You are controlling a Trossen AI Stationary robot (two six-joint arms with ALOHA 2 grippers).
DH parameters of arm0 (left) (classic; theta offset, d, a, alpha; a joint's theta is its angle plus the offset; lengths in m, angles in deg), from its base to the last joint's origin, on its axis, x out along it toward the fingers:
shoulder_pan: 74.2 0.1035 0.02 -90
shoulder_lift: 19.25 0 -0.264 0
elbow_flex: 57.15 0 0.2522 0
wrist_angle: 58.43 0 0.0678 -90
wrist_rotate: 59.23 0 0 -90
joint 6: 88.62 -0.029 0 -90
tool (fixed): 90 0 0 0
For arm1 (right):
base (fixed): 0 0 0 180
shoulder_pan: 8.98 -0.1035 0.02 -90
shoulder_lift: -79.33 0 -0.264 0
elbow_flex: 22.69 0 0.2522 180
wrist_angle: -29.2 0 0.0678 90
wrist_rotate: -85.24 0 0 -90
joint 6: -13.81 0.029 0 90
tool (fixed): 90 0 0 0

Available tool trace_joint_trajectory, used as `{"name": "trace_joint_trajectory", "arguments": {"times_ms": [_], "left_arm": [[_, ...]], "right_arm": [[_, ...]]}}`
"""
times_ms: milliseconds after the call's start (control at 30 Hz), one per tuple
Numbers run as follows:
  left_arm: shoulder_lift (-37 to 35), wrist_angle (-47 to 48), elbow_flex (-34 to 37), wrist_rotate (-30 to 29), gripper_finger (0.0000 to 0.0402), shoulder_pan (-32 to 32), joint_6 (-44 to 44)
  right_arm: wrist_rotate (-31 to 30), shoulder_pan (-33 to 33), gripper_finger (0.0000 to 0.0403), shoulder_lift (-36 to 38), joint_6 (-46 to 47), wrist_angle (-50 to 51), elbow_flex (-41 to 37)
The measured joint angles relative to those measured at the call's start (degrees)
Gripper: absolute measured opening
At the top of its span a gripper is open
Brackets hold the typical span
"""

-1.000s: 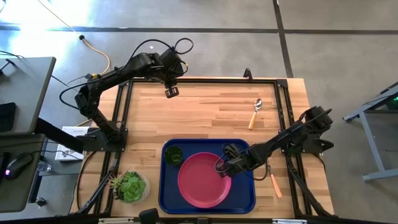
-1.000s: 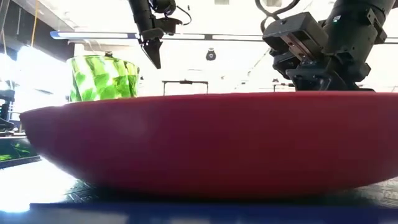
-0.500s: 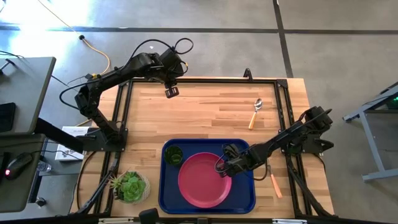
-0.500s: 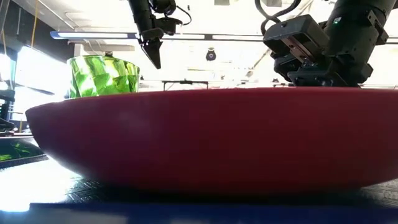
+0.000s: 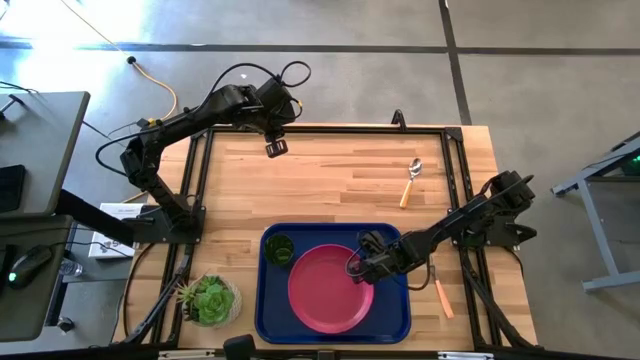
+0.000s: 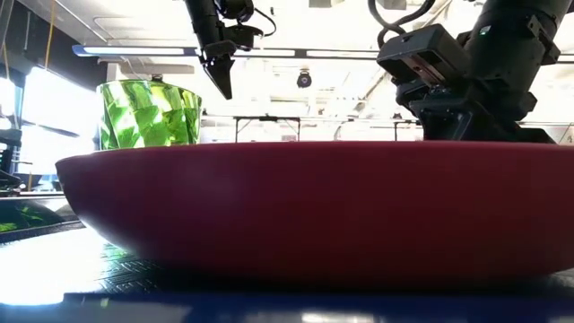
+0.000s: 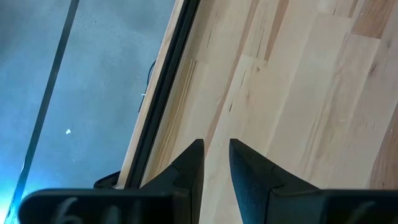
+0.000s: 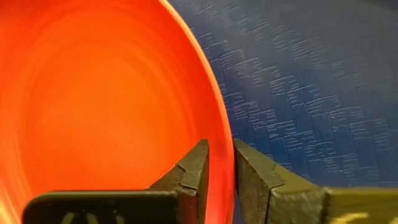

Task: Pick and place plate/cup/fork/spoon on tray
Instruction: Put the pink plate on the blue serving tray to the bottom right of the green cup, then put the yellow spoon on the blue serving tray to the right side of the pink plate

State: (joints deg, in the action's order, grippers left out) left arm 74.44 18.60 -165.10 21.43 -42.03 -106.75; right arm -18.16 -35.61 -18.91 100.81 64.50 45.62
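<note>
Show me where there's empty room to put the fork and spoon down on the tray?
The tray is crowded: the plate fills its middle, the cup its far left corner, and the right gripper is letting go of the plate's rim. Bare blue strips remain right of the plate and under the cup. The fork and spoon lie on open table.

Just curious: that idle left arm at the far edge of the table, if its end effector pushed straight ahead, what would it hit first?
Probably only the bare wooden table: the left end effector points down at it, nothing between.
</note>
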Motion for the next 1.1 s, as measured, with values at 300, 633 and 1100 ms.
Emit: {"name": "trace_joint_trajectory", "arguments": {"times_ms": [300,633,1100], "left_arm": [[0.0,0.0,0.0,0.0,0.0065,0.0,-0.02],[0.0,0.0,0.0,0.0,0.0065,0.0,-0.04],[0.0,-0.04,0.0,0.0,0.0065,0.02,-0.46]], "right_arm": [[0.04,0.0,0.0081,0.07,0.77,0.04,0.04],[0.01,0.02,0.0105,0.07,1.7,0.2,0.09],[-1.62,2.36,0.0108,4.41,1.62,4.84,0.13]]}}
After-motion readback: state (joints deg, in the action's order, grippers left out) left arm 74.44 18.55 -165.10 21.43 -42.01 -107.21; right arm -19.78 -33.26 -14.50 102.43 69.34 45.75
